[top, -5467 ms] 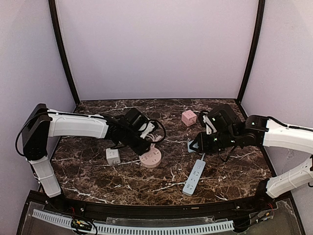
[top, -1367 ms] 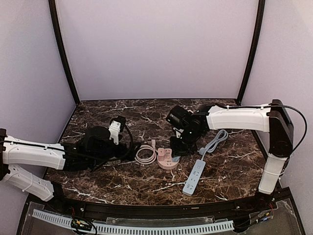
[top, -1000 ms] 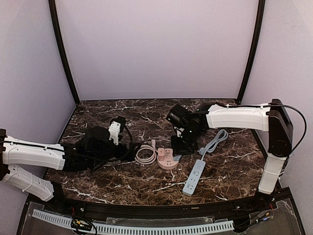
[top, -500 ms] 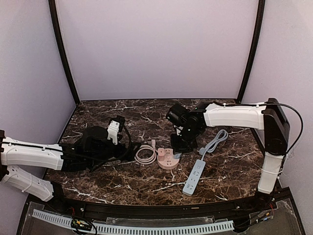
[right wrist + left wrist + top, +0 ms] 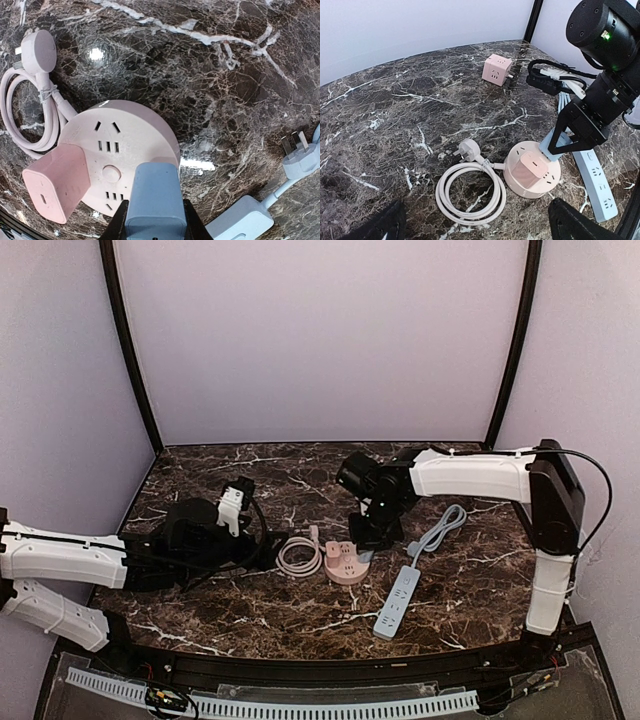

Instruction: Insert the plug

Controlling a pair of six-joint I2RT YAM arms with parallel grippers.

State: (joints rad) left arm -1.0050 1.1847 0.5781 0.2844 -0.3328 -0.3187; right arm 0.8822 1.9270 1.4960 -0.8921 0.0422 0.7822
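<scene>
The right gripper (image 5: 152,222), clamped on the blue plug (image 5: 152,192) at the round pink hub's (image 5: 131,131) right edge (a pink adapter (image 5: 55,182) sits beside it), should square the plug over free slots, then press straight down; the left gripper (image 5: 477,222) gapes wide open nearby.

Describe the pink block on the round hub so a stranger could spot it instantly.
On the dark marble table, find the round pink hub beside the coiled cord. The pink block stands plugged into its top. The other pink cube sits loose farther back, and the adapter beside the block is blue.
</scene>
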